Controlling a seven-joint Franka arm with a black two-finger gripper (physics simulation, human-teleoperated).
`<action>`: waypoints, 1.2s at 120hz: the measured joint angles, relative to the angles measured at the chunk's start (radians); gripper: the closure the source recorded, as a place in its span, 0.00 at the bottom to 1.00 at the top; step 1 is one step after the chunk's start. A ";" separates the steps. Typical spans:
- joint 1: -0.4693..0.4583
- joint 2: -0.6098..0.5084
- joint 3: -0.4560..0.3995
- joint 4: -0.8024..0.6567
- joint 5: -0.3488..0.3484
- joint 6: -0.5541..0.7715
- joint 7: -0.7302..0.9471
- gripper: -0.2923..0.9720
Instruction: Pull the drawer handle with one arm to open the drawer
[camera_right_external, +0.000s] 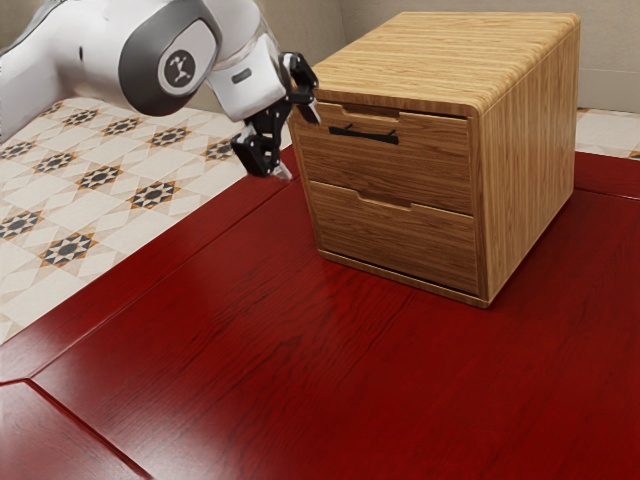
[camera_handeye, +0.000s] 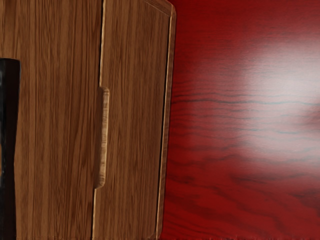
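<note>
The pincer (camera_right_external: 285, 126) hangs wide open and empty at the left edge of the top drawer (camera_right_external: 400, 172). The drawer's black handle (camera_right_external: 363, 133) lies just beside it, toward the exterior view's right, untouched. The cabinet (camera_right_external: 520, 150) stands on the red tabletop (camera_right_external: 300, 380).

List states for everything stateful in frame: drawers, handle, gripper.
top drawer: shut, front flush with the cabinet.
bottom drawer: shut.
handle: not grasped, nothing touching it.
gripper: open, empty, at the cabinet's front corner, to the exterior view's left of the handle.
cabinet: upright on the red table.
</note>
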 joint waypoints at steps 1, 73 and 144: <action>0.001 0.001 0.000 0.000 0.000 0.005 0.002 0.25; 0.012 0.051 -0.002 0.029 0.000 0.039 0.047 0.26; -0.033 0.188 0.007 0.238 0.012 -0.063 0.028 0.26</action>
